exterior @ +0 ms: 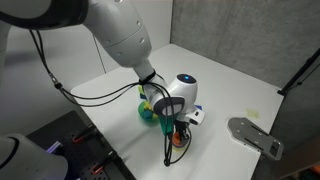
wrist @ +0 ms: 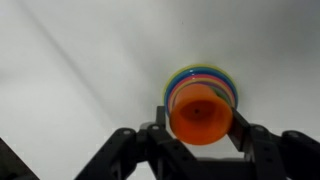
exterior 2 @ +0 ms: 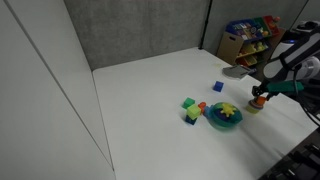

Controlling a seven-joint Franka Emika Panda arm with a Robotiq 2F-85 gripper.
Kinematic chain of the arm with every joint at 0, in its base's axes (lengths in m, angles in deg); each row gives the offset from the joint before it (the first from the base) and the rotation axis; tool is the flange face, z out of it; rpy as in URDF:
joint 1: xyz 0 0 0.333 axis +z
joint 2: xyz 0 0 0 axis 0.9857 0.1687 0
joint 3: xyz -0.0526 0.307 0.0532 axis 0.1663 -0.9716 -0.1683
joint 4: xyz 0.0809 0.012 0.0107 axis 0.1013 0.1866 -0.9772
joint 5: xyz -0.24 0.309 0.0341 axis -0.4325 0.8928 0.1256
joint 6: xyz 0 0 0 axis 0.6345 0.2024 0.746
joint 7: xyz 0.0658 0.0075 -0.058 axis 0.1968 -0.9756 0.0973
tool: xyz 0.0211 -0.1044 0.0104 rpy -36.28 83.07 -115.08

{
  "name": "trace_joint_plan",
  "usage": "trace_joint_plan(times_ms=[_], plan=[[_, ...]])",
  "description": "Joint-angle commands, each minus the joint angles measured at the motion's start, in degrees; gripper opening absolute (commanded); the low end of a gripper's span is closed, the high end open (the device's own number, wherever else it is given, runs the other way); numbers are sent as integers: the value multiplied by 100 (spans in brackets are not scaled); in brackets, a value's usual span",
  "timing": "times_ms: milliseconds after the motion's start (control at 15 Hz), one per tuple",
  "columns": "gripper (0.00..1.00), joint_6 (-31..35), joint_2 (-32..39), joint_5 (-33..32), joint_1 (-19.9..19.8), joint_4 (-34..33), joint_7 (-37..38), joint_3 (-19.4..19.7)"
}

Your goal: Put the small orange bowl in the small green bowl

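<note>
My gripper (wrist: 200, 128) is opening around the small orange bowl (wrist: 200, 110), one finger on each side of it. Right behind the bowl in the wrist view, several coloured rings show; the outermost is green-yellow (wrist: 199, 68), and I take it for the small green bowl's rim. The orange bowl hides the rest of it. In both exterior views the gripper (exterior: 178, 128) (exterior 2: 258, 96) hangs low over the table with the orange bowl (exterior: 180, 138) (exterior 2: 257, 100) between its fingers. The green bowl cannot be made out in either.
A larger teal bowl (exterior 2: 224, 117) (exterior: 148, 111) with colourful blocks stands beside the gripper. A blue cube (exterior 2: 218, 87) and a cluster of coloured blocks (exterior 2: 190, 108) lie on the white table. A grey flat object (exterior: 255, 134) lies near the table's edge. A shelf of toys (exterior 2: 250, 38) stands behind.
</note>
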Motion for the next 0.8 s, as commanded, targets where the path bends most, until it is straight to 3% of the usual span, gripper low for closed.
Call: trace_joint_plan(times_ms=[0,67,733], plan=[[95,122,-153,-120,3,146,70,4],[100,124,-152,-119,2,139,72,6],[100,87,-564,98,-287,188,-286,-465]])
